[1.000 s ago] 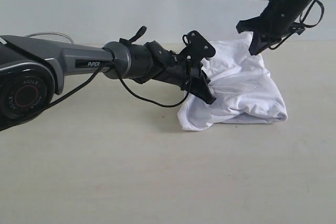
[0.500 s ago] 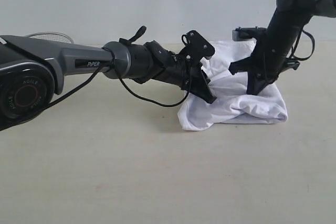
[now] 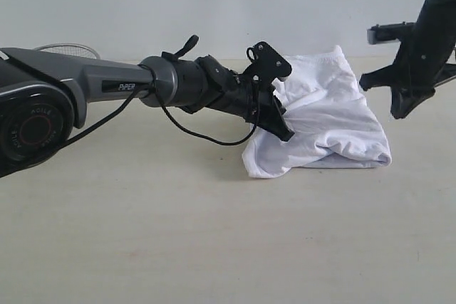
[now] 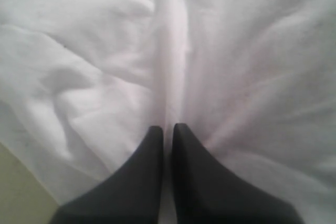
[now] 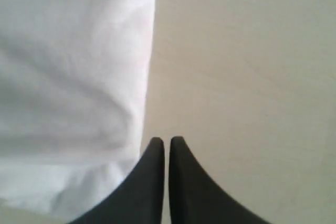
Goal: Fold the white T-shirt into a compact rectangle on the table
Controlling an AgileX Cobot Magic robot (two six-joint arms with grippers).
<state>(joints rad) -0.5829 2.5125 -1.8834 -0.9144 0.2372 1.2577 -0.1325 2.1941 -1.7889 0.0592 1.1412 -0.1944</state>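
The white T-shirt (image 3: 328, 115) lies bunched in a loose rectangle on the table (image 3: 214, 233), with no lettering showing. My left gripper (image 3: 283, 132) reaches in from the left and is pressed into the shirt's left edge. In the left wrist view it (image 4: 167, 128) is shut, and a ridge of white T-shirt (image 4: 105, 77) runs out from between its tips. My right gripper (image 3: 399, 113) hangs shut and empty just right of the shirt. In the right wrist view it (image 5: 166, 140) is over bare table (image 5: 247, 66), beside the white T-shirt's edge (image 5: 68, 66).
A silver wire-mesh basket (image 3: 68, 50) peeks out behind the left arm at the far left. The left arm's long grey body crosses the left half of the table. A pale wall stands behind the table's far edge.
The right arm dipped onto the shirt's right part, then swung away to the right and now hangs off the cloth. The left arm and the shirt's left edge have not moved.
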